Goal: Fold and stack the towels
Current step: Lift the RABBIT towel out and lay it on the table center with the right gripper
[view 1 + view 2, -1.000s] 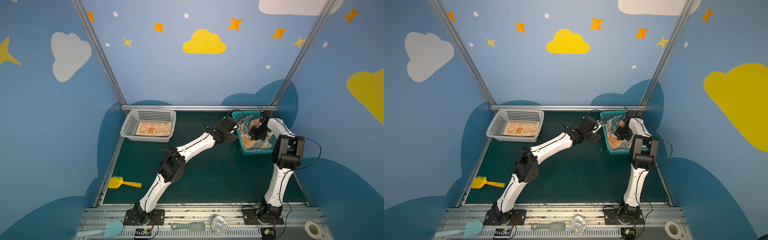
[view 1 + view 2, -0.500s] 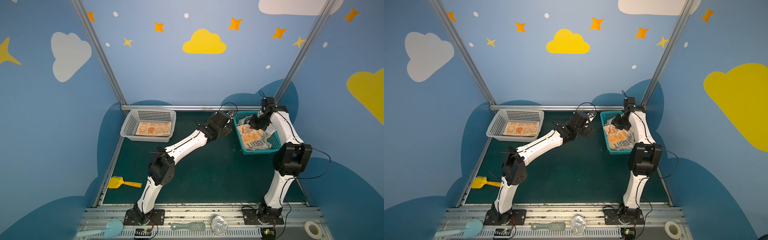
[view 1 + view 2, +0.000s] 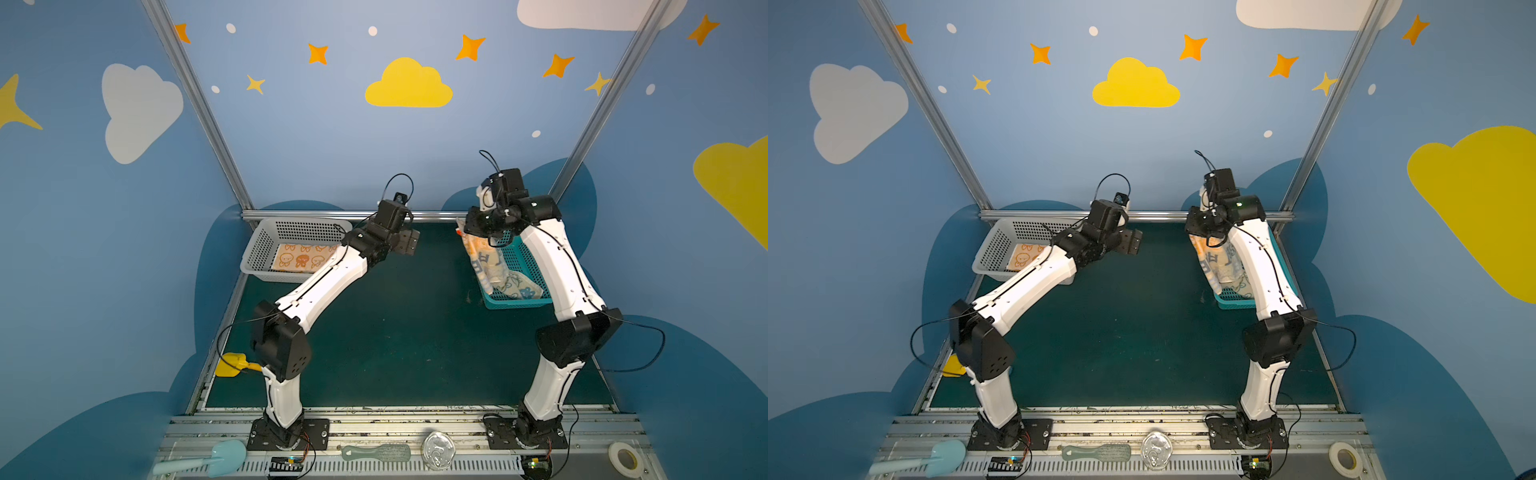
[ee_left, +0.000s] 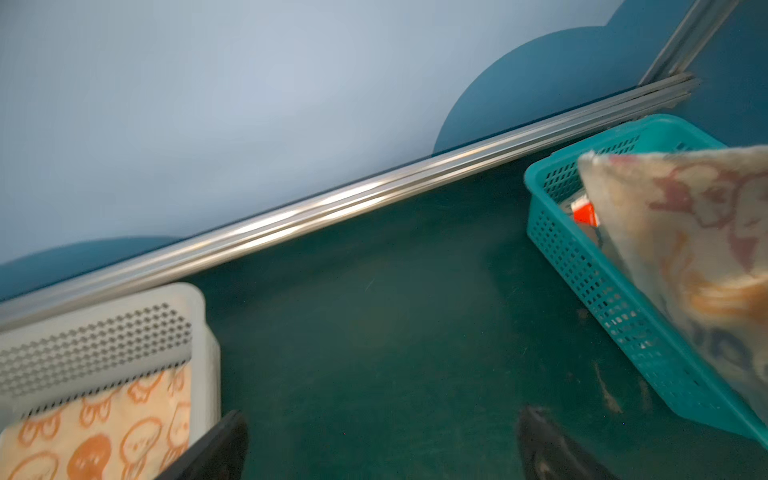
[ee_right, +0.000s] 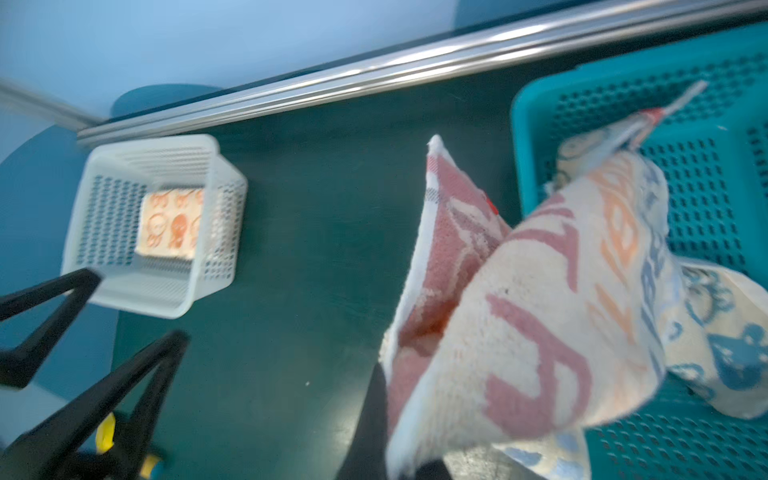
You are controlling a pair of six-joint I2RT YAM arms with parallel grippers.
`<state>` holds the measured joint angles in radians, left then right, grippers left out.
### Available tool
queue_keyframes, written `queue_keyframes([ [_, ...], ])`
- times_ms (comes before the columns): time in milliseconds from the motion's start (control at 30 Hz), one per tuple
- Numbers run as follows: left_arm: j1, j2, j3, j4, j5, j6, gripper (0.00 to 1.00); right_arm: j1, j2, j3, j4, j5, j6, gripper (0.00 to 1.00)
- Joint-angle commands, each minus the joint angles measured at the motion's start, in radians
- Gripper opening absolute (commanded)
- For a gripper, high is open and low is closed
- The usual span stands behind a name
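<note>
My right gripper (image 3: 473, 230) is pinched tight on the top corner of the cream cloth towel with orange and blue lettering (image 3: 486, 262). The towel hangs from it into the teal perforated plastic basket (image 3: 515, 302) at the dark green mat's (image 3: 395, 332) far right corner. The cream towel with blue bunny faces (image 3: 523, 289) lies in that basket. My left gripper (image 3: 405, 246) hovers with its fingers spread wide near the far edge. The folded orange-bunny towel (image 3: 301, 258) sits in the white perforated basket (image 3: 266, 243) at the far left corner.
</note>
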<state>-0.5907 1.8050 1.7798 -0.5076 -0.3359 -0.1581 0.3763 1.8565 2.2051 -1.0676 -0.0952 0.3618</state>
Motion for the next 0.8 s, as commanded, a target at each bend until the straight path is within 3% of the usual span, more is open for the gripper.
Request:
queue_keyframes([
  [0, 0.008, -0.114, -0.109, 0.024, -0.006, -0.068, 1.00, 0.073, -0.034, 0.085, 0.061, 0.010, -0.014, 0.00],
  [100, 0.024, -0.212, -0.228, 0.054, -0.016, -0.083, 1.00, 0.111, 0.000, 0.144, 0.040, -0.017, -0.006, 0.00],
  [233, 0.031, -0.301, -0.350, 0.085, -0.035, -0.100, 1.00, 0.123, 0.035, 0.104, 0.071, -0.066, 0.012, 0.00],
  [533, 0.040, -0.329, -0.447, 0.049, -0.002, -0.153, 1.00, 0.084, 0.226, -0.083, 0.116, -0.127, 0.049, 0.00],
  [700, 0.040, -0.335, -0.487, 0.050, 0.027, -0.175, 1.00, 0.038, 0.358, -0.079, -0.011, -0.146, 0.098, 0.00],
  [767, 0.040, -0.328, -0.504, 0.055, 0.062, -0.195, 1.00, 0.028, 0.384, -0.057, -0.072, -0.167, 0.076, 0.17],
])
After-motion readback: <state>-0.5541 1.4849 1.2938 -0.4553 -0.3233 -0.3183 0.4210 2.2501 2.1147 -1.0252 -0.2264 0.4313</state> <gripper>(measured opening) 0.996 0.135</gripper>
